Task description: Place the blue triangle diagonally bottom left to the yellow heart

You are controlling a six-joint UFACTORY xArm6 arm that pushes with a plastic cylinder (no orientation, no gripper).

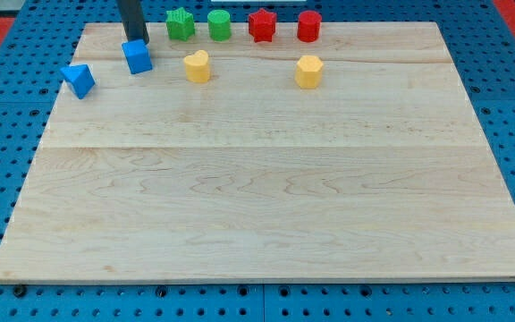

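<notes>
The blue triangle (78, 80) lies near the board's left edge at the view's upper left. The yellow heart (197, 66) sits to its right, a little higher in the view. A blue cube (137, 56) stands between them. My tip (135, 40) is at the top edge of the blue cube, touching or nearly touching it, up and to the right of the blue triangle and left of the yellow heart.
Along the top edge stand a green star (180, 23), a green cylinder (219, 25), a red star (262, 25) and a red cylinder (308, 26). A yellow hexagon (308, 71) sits right of the heart. The wooden board (266, 197) lies on blue pegboard.
</notes>
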